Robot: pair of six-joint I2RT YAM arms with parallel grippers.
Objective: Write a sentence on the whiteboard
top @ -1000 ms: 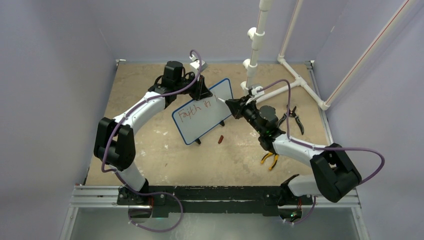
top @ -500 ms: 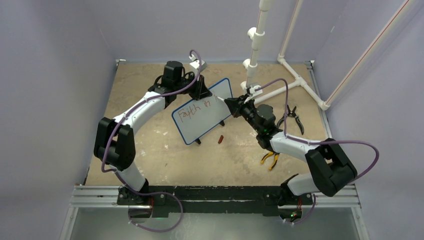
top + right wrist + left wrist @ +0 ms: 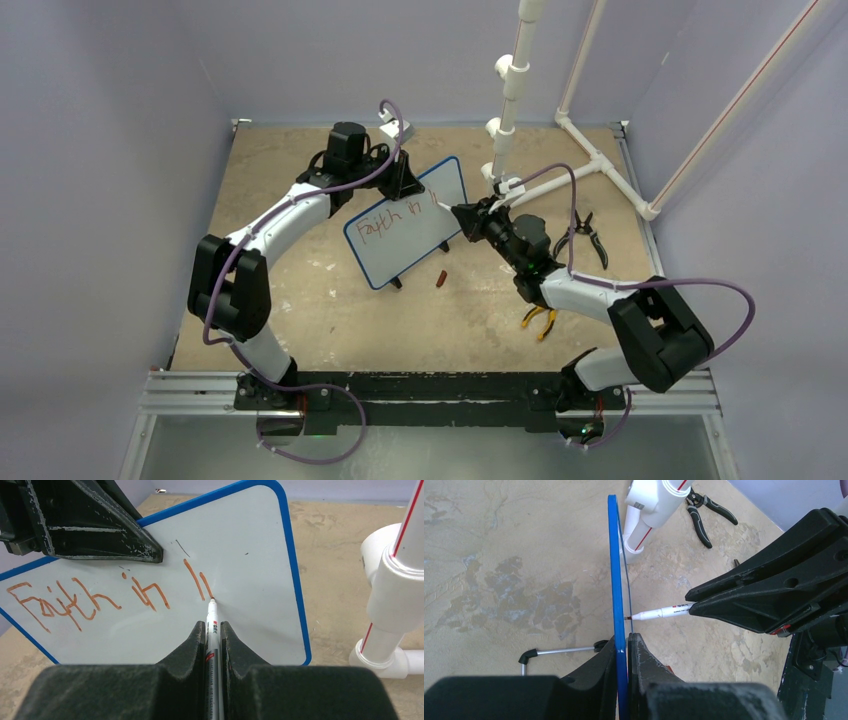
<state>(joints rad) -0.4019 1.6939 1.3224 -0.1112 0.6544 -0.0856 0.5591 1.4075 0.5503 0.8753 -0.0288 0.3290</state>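
The whiteboard point(image 3: 405, 250), white with a blue rim, stands tilted on edge in mid-table. My left gripper point(image 3: 401, 186) is shut on its top rim; in the left wrist view the fingers point(image 3: 626, 636) clamp the blue edge point(image 3: 614, 555). The sentence point(image 3: 90, 600) reads "Faith in" in red, followed by two short slanted strokes. My right gripper point(image 3: 212, 625) is shut on a white marker point(image 3: 212, 617). The marker's tip touches the board face point(image 3: 250, 545) at the lower end of the second stroke. From above, the right gripper point(image 3: 468, 214) sits at the board's right side.
A white PVC pipe frame point(image 3: 520, 100) rises just behind the right gripper. Black-handled pliers point(image 3: 585, 235) lie to the right and yellow-handled pliers point(image 3: 540, 320) lie under the right arm. A small red cap point(image 3: 441, 277) rests in front of the board.
A second red stroke has appeared after "in". The right gripper and marker shifted slightly down and right along the board. The left arm and board stayed still.
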